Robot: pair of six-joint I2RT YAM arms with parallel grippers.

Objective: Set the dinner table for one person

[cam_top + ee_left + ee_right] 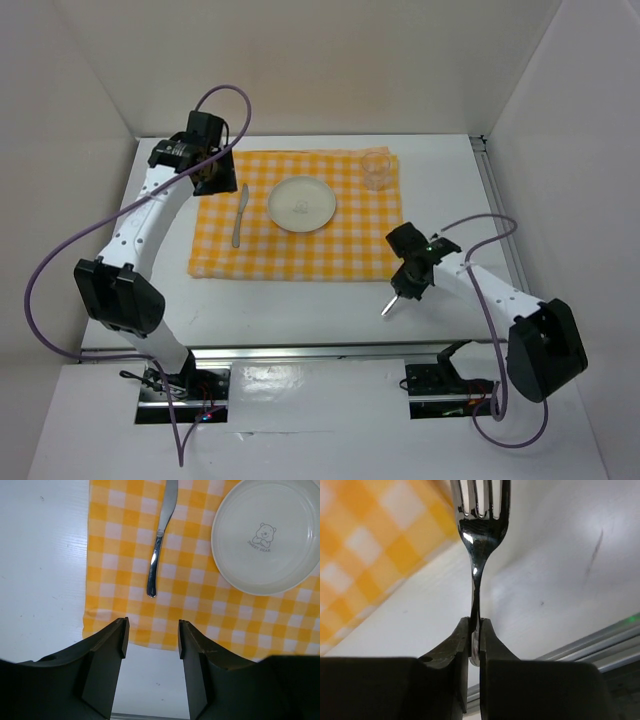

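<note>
The white dinner table carries a yellow-and-white checked cloth. On the cloth lie a white plate, a knife to its left and a clear glass at the far right corner. My left gripper is open and empty above the cloth's far left corner; its wrist view shows the knife and the plate. My right gripper is shut on a fork just off the cloth's near right corner. In the right wrist view the gripper pinches the fork's handle, tines pointing away.
A metal rail runs along the table's near edge, and another along the right side. White walls enclose the left, back and right. The cloth's edge lies to the left of the fork. Purple cables loop beside both arms.
</note>
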